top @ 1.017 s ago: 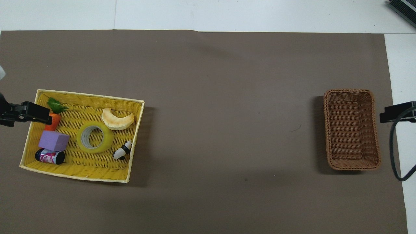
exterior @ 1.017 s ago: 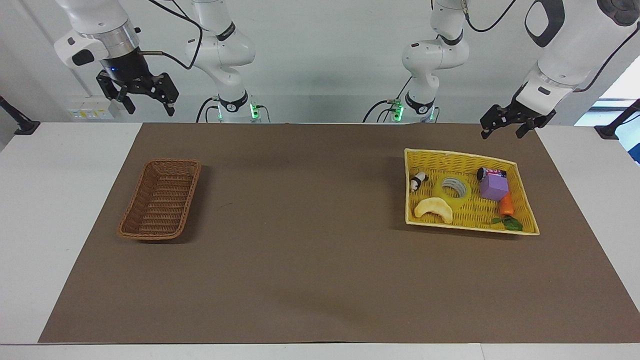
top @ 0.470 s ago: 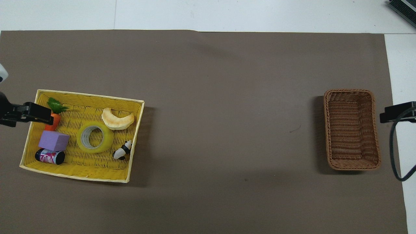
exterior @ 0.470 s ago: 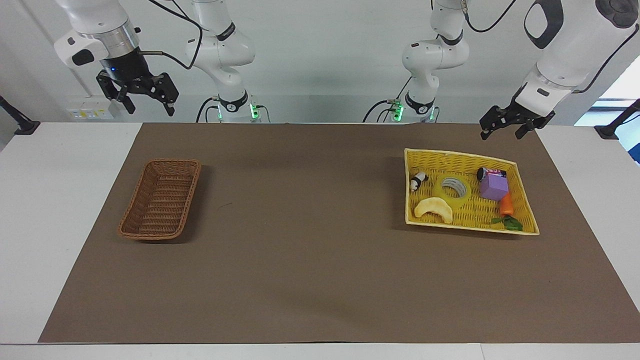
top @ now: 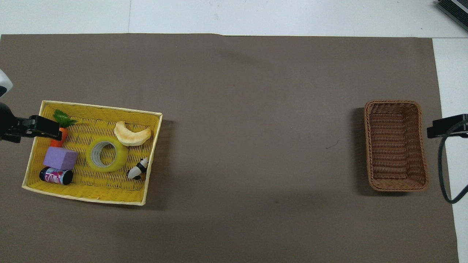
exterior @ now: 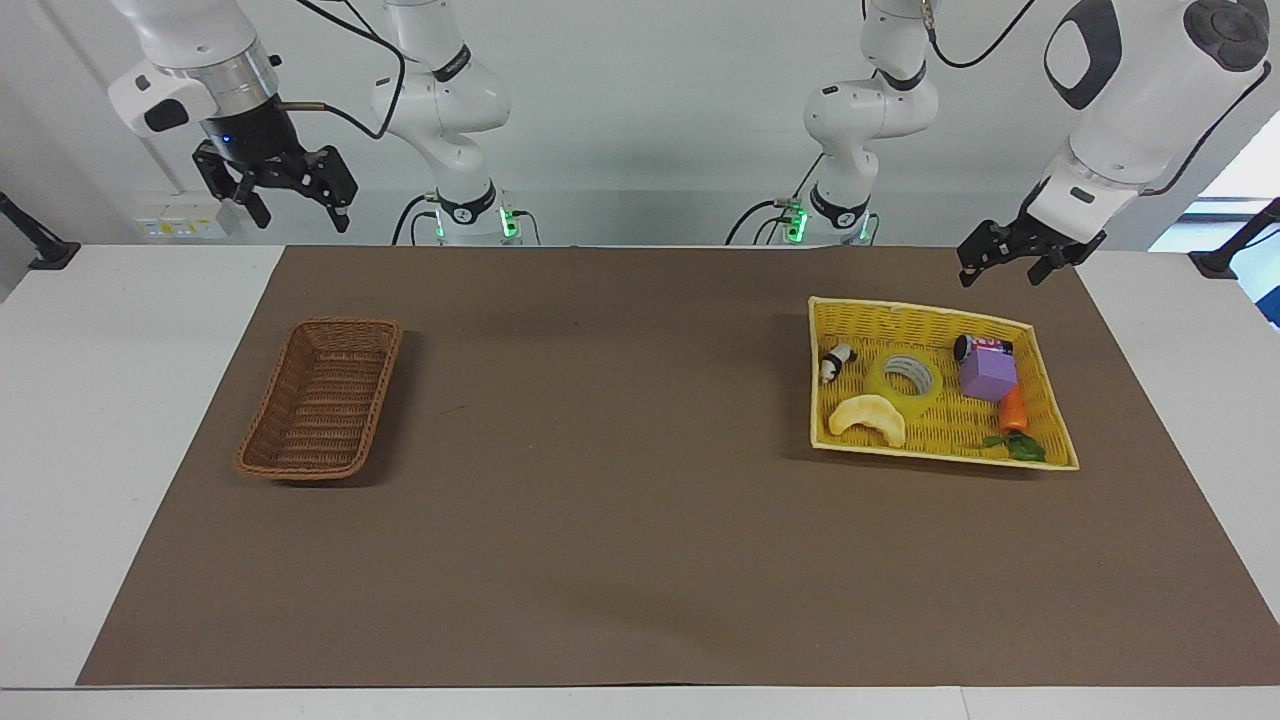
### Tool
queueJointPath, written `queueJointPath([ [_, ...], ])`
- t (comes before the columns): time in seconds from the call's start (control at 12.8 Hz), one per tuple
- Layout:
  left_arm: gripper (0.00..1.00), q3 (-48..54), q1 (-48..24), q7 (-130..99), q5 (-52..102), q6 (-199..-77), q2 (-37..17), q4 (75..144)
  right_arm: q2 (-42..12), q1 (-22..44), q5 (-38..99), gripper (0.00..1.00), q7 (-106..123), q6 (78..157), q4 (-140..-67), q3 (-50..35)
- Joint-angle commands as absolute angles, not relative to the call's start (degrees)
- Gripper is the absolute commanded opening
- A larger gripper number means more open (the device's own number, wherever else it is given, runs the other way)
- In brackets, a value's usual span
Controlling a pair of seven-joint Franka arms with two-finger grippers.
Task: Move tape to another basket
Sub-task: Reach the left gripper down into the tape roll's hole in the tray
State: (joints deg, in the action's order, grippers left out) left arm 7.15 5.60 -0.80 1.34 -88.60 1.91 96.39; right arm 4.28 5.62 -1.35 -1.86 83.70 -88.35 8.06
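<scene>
Covering most of the table (exterior: pixel 60 400), a brown mat (exterior: pixel 620 560) carries a flat yellow tray (exterior: pixel 1040 400) at the left arm's end and the empty basket (exterior: pixel 322 398) at the right arm's. The left hand (exterior: pixel 1010 262) hangs above the tray's nearer edge, fingers apart; the right hand (exterior: pixel 285 195) waits high, fingers apart. The tape (exterior: pixel 908 376) lies flat in the tray beside a pale crescent (exterior: pixel 868 417), and looks light, stiff and slick: pinching one wall through the core seems safest.
</scene>
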Motion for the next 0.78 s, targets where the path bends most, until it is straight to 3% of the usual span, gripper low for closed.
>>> queueJointPath([
  [0.0, 1.0, 6.9, 6.0, 0.3, 0.7, -92.1, 4.0, 100.6, 4.9, 5.0, -0.6, 1.0, -2.5, 83.0, -88.9, 7.7],
  [0.7, 1.0, 6.8, 7.5, 8.3, 0.9, -107.3, 4.7, 113.9, 4.9, 4.8, -0.6, 1.0, -2.5, 83.0, -88.9, 7.7],
])
